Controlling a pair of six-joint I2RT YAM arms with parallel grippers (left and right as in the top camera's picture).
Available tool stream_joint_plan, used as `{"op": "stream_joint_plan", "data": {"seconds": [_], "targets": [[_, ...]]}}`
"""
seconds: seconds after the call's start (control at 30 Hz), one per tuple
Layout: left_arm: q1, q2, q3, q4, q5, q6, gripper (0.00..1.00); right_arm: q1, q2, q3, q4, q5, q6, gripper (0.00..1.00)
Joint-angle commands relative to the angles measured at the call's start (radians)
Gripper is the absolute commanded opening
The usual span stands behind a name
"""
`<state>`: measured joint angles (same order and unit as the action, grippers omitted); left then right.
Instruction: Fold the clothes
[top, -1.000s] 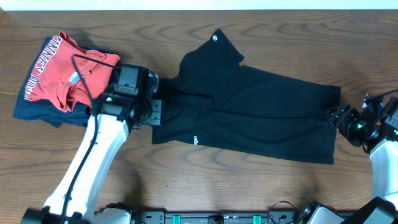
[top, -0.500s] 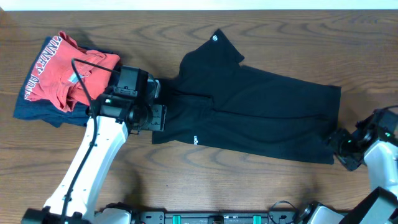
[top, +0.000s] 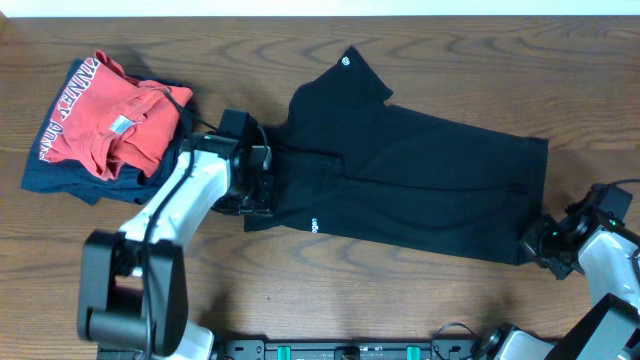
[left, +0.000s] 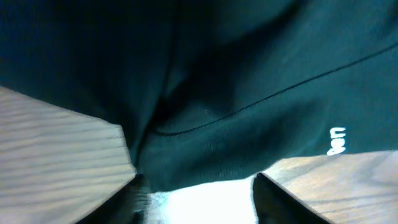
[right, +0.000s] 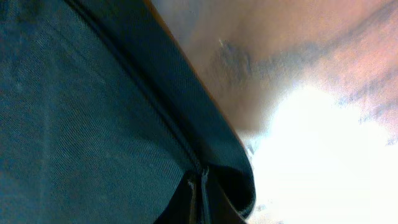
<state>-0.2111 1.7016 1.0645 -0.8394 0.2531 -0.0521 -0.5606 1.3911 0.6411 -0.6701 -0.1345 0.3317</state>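
The black T-shirt (top: 400, 170) lies flat across the middle of the table, one sleeve with a round white tag (top: 347, 60) pointing to the back. My left gripper (top: 262, 195) is at its left edge, near the tiny white print (top: 313, 224). In the left wrist view the fingers (left: 280, 202) stand apart, and the shirt's edge (left: 217, 74) lies just at their tips (left: 199, 186). My right gripper (top: 532, 243) sits at the shirt's lower right corner. In the right wrist view its fingers (right: 199, 199) are pressed together on the hem (right: 93, 124).
A red shirt with white lettering (top: 100, 120) lies crumpled on a navy folded garment (top: 50, 180) at the back left, close behind my left arm. Bare wooden table (top: 420, 310) runs along the front edge.
My left gripper has moved down at the shirt's left edge. The right gripper has dropped from the shirt's right edge to its lower right corner and closed there.
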Motion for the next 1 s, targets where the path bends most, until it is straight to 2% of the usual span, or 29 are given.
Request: {"op": "stream_joint_plan", "data": {"seconds": [0.0,0.1,0.53,0.57,0.6,0.63,0.73,0.77,0.8,0.9,0.97], "targets": [[0.002,0.051,-0.014,-0.005,0.039,0.006,0.41,-0.008,-0.031,0.032,-0.040,0.013,0.004,0.01],[0.002,0.077,-0.014,-0.005,0.038,0.007,0.33,-0.026,-0.056,0.066,-0.101,0.042,0.004,0.01],[0.003,0.078,-0.014,-0.005,0.013,0.010,0.32,-0.029,-0.079,0.087,-0.281,0.296,0.077,0.01],[0.003,0.078,-0.014,-0.005,0.009,0.010,0.32,-0.029,-0.079,0.087,-0.280,0.311,0.090,0.13],[0.002,0.078,-0.014,-0.006,0.008,0.010,0.32,-0.029,-0.079,0.087,-0.274,0.313,0.099,0.30],[0.002,0.078,-0.014,-0.009,0.009,0.010,0.32,-0.029,-0.079,0.087,-0.263,0.310,0.098,0.40],[0.002,0.077,-0.014,-0.034,0.009,0.010,0.33,-0.029,-0.079,0.087,-0.230,0.307,0.098,0.42],[0.002,0.074,-0.014,-0.046,0.009,0.010,0.34,-0.030,-0.079,0.089,-0.214,0.301,0.098,0.40],[0.002,0.069,-0.014,-0.058,0.009,0.010,0.38,-0.030,-0.079,0.095,-0.192,0.261,0.086,0.37],[0.002,0.054,-0.012,-0.072,0.009,0.011,0.40,-0.029,-0.079,0.098,-0.153,0.060,-0.029,0.36],[0.002,0.042,-0.012,-0.072,0.009,0.010,0.43,-0.027,-0.076,0.097,-0.165,-0.008,-0.046,0.45]]}}
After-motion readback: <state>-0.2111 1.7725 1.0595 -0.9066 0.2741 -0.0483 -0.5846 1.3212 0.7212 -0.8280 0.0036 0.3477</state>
